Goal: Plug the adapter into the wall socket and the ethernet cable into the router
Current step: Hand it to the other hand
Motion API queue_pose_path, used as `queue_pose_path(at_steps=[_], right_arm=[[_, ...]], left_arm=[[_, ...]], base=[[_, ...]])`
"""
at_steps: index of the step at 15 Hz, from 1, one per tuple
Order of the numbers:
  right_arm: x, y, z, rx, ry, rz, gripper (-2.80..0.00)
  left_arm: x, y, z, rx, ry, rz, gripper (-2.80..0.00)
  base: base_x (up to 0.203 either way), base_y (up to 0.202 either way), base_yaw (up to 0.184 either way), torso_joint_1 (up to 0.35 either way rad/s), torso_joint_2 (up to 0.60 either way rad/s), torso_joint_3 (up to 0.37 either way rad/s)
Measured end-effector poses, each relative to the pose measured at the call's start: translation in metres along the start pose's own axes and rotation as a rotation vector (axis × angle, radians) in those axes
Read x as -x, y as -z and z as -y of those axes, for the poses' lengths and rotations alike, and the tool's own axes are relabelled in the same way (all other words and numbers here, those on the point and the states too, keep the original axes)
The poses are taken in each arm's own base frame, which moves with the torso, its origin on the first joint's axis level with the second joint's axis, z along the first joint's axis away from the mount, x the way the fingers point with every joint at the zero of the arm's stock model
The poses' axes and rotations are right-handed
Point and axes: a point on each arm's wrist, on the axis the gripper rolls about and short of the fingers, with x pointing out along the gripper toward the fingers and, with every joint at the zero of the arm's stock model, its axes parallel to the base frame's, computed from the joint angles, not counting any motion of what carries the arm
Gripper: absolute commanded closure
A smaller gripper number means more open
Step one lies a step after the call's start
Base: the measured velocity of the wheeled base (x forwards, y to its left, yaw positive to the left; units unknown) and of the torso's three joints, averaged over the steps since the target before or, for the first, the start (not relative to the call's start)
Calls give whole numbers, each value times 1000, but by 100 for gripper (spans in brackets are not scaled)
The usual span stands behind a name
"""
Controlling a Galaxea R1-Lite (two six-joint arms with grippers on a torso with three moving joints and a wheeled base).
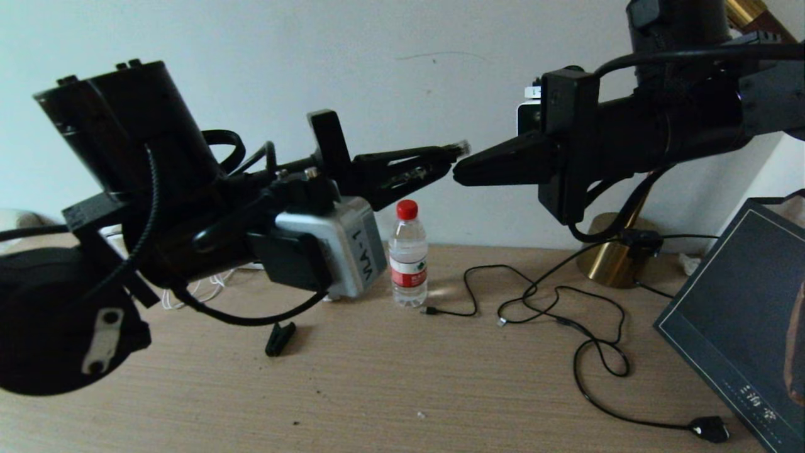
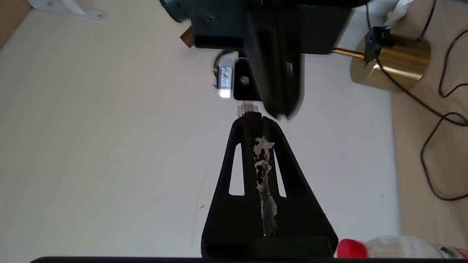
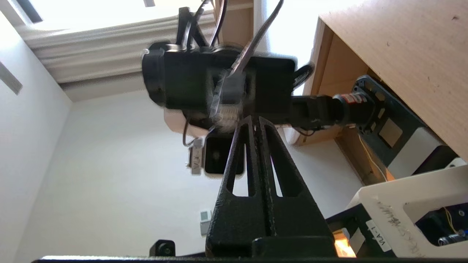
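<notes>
Both arms are raised above the wooden table (image 1: 402,390), tip to tip in front of the wall. My left gripper (image 1: 450,156) (image 2: 261,117) is shut on the ethernet cable's plug; its clear tip (image 1: 463,149) (image 2: 247,108) (image 3: 226,116) pokes out past the fingertips. The cable behind the plug is hidden by the fingers and arm. My right gripper (image 1: 458,173) (image 3: 255,122) is shut with nothing in it, its tips almost touching the left gripper's tips just below the plug. The router, the wall socket and the adapter are out of view.
On the table stand a water bottle (image 1: 407,261) with a red cap and a brass lamp base (image 1: 613,258). Thin black cables (image 1: 597,352) loop at the right, one ending in a flat oval piece (image 1: 710,429). A dark framed board (image 1: 742,333) leans at the right. White cords (image 1: 195,289) lie behind the left arm.
</notes>
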Motion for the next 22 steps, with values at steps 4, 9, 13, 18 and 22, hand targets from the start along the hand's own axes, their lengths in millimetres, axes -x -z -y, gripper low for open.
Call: queue_pose_path(at_steps=[4, 9, 13, 18, 22], right_arm=[[0, 0, 1, -9, 2, 0, 0], [0, 0, 2, -27, 6, 2, -280], [0, 1, -1, -27, -1, -2, -280], [1, 2, -2, -26, -2, 1, -280], [-1, 5, -4, -20, -4, -8, 0]], left_arm=[[0, -1, -1, -1, -3, 2, 0], [1, -1, 2, 2, 3, 0, 0], [1, 0, 5, 9, 15, -3, 0], [0, 0, 5, 8, 13, -2, 0], [0, 0, 5, 10, 11, -14, 0]], base=[[0, 0, 0, 0, 0, 0], [0, 0, 0, 0, 0, 0], [0, 0, 0, 0, 0, 0], [0, 0, 0, 0, 0, 0], [0, 0, 0, 0, 0, 0]])
